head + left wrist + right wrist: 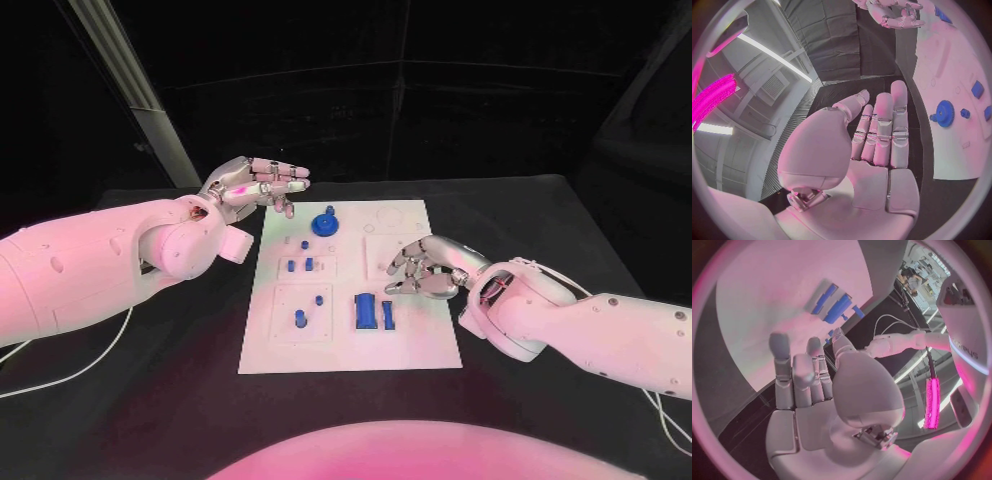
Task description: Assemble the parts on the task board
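Observation:
The white task board (418, 345) lies in the middle of the black table. A blue gear (327, 223) stands near its far edge, several small blue pegs (303, 265) sit along its left side, and two upright blue blocks (365, 310) stand near the middle. My left hand (257, 187) hovers off the board's far left corner, fingers straight and holding nothing; the left wrist view shows its bare palm (873, 145) with the gear (944, 113) beyond. My right hand (423, 268) hangs over the board's right side, empty. The right wrist view shows its fingers (795, 375) apart above the board (786, 290), the blocks (837, 307) ahead.
A white cable (72, 370) trails over the table at the left, and another (663, 410) at the right. Black table surface surrounds the board on all sides. A pale post (130, 80) stands behind the far left corner.

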### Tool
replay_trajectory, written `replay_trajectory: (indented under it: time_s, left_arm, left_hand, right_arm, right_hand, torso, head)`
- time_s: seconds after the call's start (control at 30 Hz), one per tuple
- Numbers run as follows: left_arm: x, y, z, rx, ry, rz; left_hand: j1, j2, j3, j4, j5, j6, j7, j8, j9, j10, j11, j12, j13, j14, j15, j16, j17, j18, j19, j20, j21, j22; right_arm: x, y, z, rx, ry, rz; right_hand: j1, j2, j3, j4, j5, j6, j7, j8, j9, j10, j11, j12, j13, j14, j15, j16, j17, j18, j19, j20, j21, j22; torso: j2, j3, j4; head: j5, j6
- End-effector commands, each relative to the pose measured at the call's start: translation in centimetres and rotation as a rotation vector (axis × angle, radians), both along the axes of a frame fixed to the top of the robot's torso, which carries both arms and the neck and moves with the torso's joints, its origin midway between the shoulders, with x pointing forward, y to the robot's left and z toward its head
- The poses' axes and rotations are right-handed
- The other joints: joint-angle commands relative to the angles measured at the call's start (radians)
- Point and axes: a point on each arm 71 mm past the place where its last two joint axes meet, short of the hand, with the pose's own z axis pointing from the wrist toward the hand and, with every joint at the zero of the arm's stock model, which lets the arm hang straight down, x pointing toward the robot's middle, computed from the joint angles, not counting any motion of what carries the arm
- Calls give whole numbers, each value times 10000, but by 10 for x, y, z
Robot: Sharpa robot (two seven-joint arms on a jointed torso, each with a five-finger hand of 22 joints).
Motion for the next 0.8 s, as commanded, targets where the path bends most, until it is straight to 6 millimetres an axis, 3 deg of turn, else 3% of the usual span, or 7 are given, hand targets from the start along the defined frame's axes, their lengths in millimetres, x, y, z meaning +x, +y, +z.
replay_trajectory:
  time_s: [0.03,0.2,0.33,0.5,0.7,0.73,0.8]
  left_arm:
    - [1,0,2,-152,-130,134]
    - [5,5,4,-429,-487,806]
    - [10,9,3,-709,-636,1456]
    - [17,8,-5,-888,-584,1961]
    - [23,6,-17,-1050,-405,2515]
    - [21,1,-19,-621,-207,1823]
    - [20,1,-19,-617,-209,1845]
  left_hand:
    - [-14,88,-42,-36,7,-45,-2,56,-7,-68,-12,66,-15,-95,4,17,-18,151,-95,-6,-53,-12]
    - [-120,120,-78,36,2,40,-27,122,7,201,-60,249,11,-93,-10,35,-60,152,-97,-4,-70,-37]
    - [-359,93,-195,213,0,202,-140,223,13,593,-167,362,-15,-386,-50,-312,-273,161,-338,-12,-295,-181]
    - [-639,28,-497,617,-5,28,-137,95,-21,725,-63,-125,-59,-1688,291,-3309,-1662,93,-2005,284,-1932,-1241]
    - [-537,87,-1445,1007,-41,-190,-256,-245,-18,398,468,-1131,-48,-2175,1032,-6656,-2989,113,-3519,1167,-4109,-3147]
    - [-4486,1011,-2200,870,-337,-3033,-708,-1135,-674,-2601,-89,-1537,-679,-4990,581,-7635,-3336,-502,-5995,395,-4460,-4296]
    - [-4706,1011,-2373,870,-368,-3289,-770,-1135,-674,-2863,-71,-1671,-679,-5215,630,-8008,-3480,-503,-6292,417,-4656,-4578]
  right_arm:
    - [17,-10,12,3683,969,-335]
    - [52,-28,20,5464,977,-939]
    - [80,-39,23,6635,729,-1579]
    - [100,-43,23,7502,534,-2027]
    - [110,-41,21,7938,442,-2113]
    - [109,-41,17,6925,454,-2345]
    - [109,-41,17,6953,451,-2368]
  right_hand:
    - [522,305,24,36,11,-230,400,-356,-228,-803,403,-2028,-1733,-1392,502,-3085,-2236,108,-1018,306,-1899,-1335]
    - [1118,496,-141,-208,-16,212,686,-1345,-737,-59,711,-4403,-5206,-1505,891,-6842,-4737,154,-1154,1131,-5131,-3500]
    - [1012,680,-345,-368,-20,330,666,-1850,-729,-28,855,-4805,-6169,-1926,1169,-8010,-5638,155,-1162,1254,-6134,-4153]
    - [601,878,-787,-630,-68,457,730,-2438,-724,-82,991,-5131,-6993,-2014,1396,-8827,-6571,143,-1064,1466,-7028,-4719]
    - [195,1042,-1194,-861,-61,462,812,-2909,-723,-388,1133,-5283,-7369,-2333,1565,-8954,-7243,129,-1135,1629,-7627,-4847]
    - [-3805,199,-808,-910,-644,-2272,136,-3734,-1386,-3529,629,-5919,-7995,-5625,1192,-9558,-7522,-517,-4202,855,-8094,-5485]
    - [-4138,199,-826,-910,-644,-2449,123,-3734,-1386,-3820,607,-5919,-7995,-5900,1173,-9558,-7611,-518,-4409,876,-8192,-5485]
  torso:
    - [-117,-62,15]
    - [-278,-157,-10]
    - [-375,-154,-68]
    - [-571,-133,-75]
    - [-695,-83,-53]
    - [-591,-117,-67]
    - [-600,-112,-61]
  head:
    - [-68,209]
    - [-110,453]
    - [-122,766]
    - [-217,1173]
    - [-163,1476]
    - [-180,1367]
    - [-166,1388]
